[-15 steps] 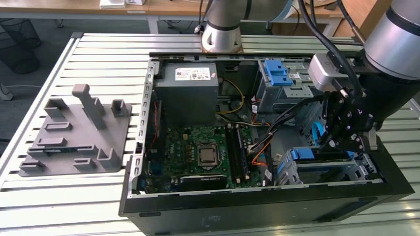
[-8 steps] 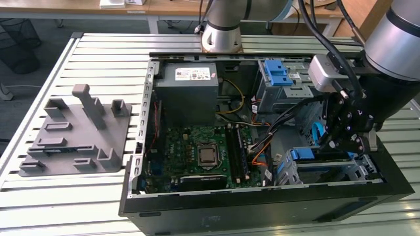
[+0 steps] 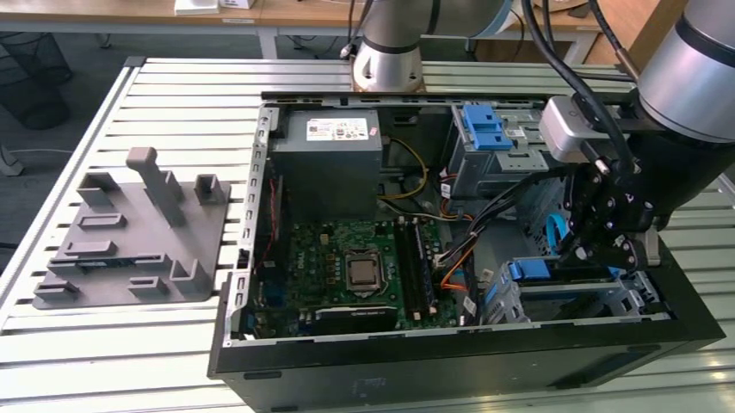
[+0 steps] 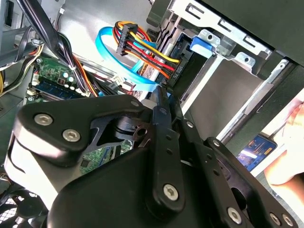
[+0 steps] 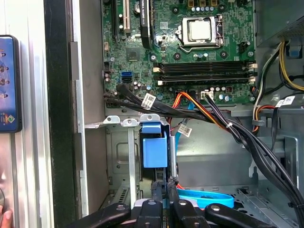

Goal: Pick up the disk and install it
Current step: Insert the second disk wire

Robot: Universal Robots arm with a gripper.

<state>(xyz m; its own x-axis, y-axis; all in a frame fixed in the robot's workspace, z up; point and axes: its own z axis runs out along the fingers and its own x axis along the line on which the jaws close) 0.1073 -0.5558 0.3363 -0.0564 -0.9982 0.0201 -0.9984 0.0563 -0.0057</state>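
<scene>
The disk stands on edge in the drive cage at the case's front corner, on the exterior view's right. Its blue plastic end shows at the cage's mouth in the first wrist view, and most of its body is hidden by the cage. My gripper hangs just over that blue end. Both wrist views show the fingers pressed together with nothing seen between them, the gripper pointing toward a bundle of coloured power wires and a light blue data cable.
The open computer case lies on a slatted table, with the motherboard and grey power supply inside. A grey fixture sits on the exterior view's left. A hand is near a phone beside the case.
</scene>
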